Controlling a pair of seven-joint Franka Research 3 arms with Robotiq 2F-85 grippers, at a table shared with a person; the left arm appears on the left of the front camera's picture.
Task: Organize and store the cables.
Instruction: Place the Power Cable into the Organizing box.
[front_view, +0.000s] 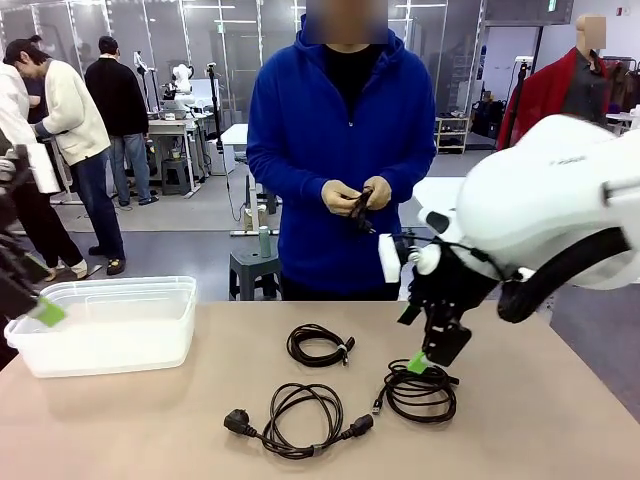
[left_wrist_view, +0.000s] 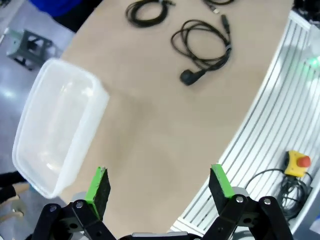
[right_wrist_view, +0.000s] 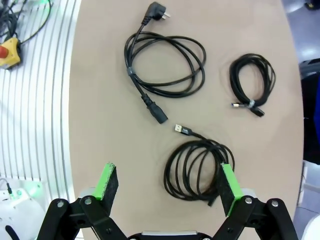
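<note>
My right tool (right_wrist_view: 167, 176) hung spread wide over the USB coil (right_wrist_view: 197, 170), which lay on the bench (front_view: 560, 420) at my right-hand side, its plug end trailing loose toward the middle. One pad sat over the coil's edge and the other over bare bench. Whether the pad touched the cord I could not tell. My left tool (left_wrist_view: 159, 182) was also spread and held nothing, up near the clear bin (left_wrist_view: 55, 130) at the bench's left end. The power cord (front_view: 300, 420) with its chunky plugs lay near the front edge, and the small tied coil (front_view: 318, 345) lay beyond it, both apart from the USB coil. Across the bench the person's hands (front_view: 358, 195) were working another cord. I judged the USB coil light, limp and springy. With no strap that I could see on it, its loops would likely sag and spill if I pinched only one strand. The better hold would be across the whole bundle where the turns lay thickest, away from the free plug, so the pads gathered every loop. The plug might dangle and catch on the bin's rim.
</note>
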